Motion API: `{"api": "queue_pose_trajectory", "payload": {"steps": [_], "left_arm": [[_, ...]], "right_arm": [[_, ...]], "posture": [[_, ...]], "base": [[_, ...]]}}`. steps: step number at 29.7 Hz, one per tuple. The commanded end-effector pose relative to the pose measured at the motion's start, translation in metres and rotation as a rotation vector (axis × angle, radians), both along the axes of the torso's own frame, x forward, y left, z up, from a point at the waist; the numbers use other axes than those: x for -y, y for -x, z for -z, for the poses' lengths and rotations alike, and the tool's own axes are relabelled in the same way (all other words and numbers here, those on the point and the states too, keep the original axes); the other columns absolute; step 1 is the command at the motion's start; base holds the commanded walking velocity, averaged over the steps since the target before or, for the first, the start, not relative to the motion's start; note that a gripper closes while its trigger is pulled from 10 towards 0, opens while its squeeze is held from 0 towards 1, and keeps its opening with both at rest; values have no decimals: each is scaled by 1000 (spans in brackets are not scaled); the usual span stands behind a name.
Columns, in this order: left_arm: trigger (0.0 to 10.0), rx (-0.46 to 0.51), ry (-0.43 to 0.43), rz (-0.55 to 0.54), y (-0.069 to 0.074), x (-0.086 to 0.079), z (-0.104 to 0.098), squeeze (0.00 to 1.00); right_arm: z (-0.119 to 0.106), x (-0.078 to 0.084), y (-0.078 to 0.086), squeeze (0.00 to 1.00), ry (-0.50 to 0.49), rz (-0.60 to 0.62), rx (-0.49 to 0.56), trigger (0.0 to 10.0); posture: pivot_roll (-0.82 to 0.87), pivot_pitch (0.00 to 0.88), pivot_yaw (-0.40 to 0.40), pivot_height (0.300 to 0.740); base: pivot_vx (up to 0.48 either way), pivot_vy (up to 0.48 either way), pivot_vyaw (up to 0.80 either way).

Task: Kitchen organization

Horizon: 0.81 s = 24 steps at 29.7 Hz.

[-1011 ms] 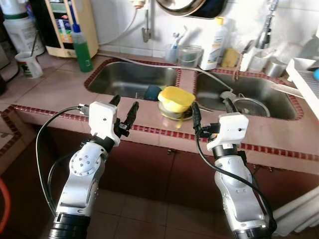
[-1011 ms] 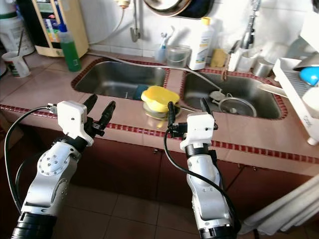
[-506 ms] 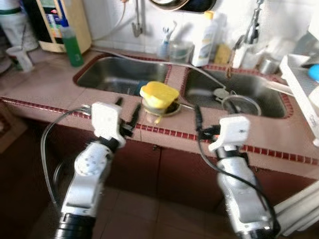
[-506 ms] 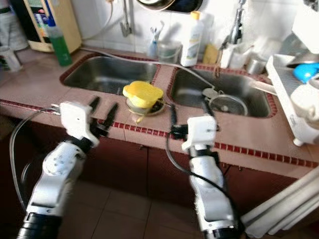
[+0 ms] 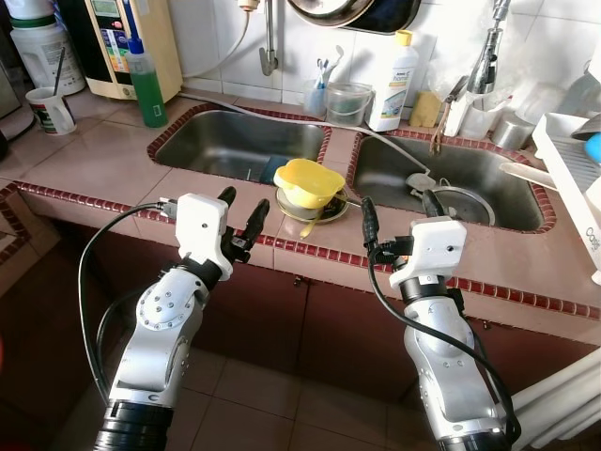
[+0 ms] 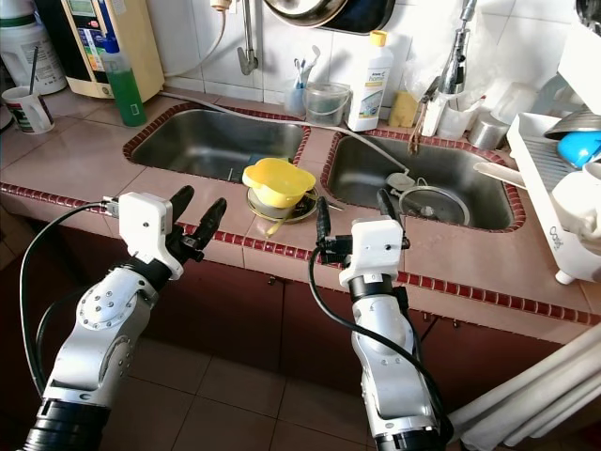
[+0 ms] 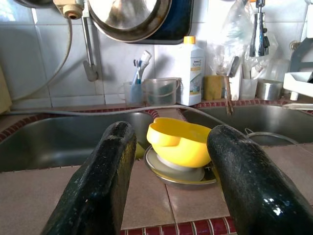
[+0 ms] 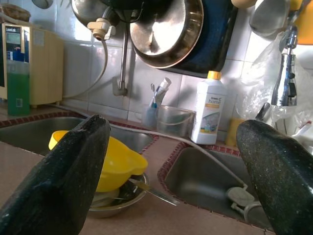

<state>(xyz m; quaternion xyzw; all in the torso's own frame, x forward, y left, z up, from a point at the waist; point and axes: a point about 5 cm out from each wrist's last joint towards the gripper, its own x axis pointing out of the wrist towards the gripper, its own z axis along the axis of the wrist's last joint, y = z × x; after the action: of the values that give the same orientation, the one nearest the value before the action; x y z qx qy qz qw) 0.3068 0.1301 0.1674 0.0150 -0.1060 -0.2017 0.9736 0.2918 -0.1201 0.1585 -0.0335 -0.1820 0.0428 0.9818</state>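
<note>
A yellow plastic bowl [image 5: 308, 181] sits tilted on a steel plate [image 5: 331, 210] with cutlery under it, on the tiled counter strip between the two sinks. My left gripper [image 5: 243, 199] is open and empty, just before the counter's front edge and left of the bowl. My right gripper [image 5: 398, 201] is also open and empty, at the counter edge to the bowl's right. Between the left wrist view's fingers [image 7: 105, 181] the bowl [image 7: 181, 142] stands a short way ahead. The right wrist view has the bowl [image 8: 117, 164] beside its finger [image 8: 63, 176].
Left sink [image 5: 235, 146] and right sink [image 5: 460, 174] with a strainer [image 5: 465, 202]. A green bottle [image 5: 147, 85], a cup [image 5: 52, 108], a white detergent bottle [image 5: 392, 85] and a white dish rack [image 5: 573, 155] stand around them. A hose [image 5: 282, 117] crosses the sinks. A pan [image 7: 127, 17] hangs on the wall.
The whole picture has shifted and sharpened as the camera moved. Both grippers stay open before the counter edge. Bowl and plate have not moved.
</note>
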Motion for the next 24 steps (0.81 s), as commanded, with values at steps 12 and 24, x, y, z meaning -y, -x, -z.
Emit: {"api": "queue_pose_trajectory", "payload": {"steps": [12,24], "left_arm": [[10000,3,1,19,2,1,-3,0],[10000,-5,12,12,3,2,-3,0]], "right_arm": [[1,1,4,0,8,-11,2,10000],[3,2,7,0,16,-21,-8,10000]], "posture": [[-175,6,-23,732],[-177,13,-25,732]], "base": [[306,0,0],[319,0,0]]}}
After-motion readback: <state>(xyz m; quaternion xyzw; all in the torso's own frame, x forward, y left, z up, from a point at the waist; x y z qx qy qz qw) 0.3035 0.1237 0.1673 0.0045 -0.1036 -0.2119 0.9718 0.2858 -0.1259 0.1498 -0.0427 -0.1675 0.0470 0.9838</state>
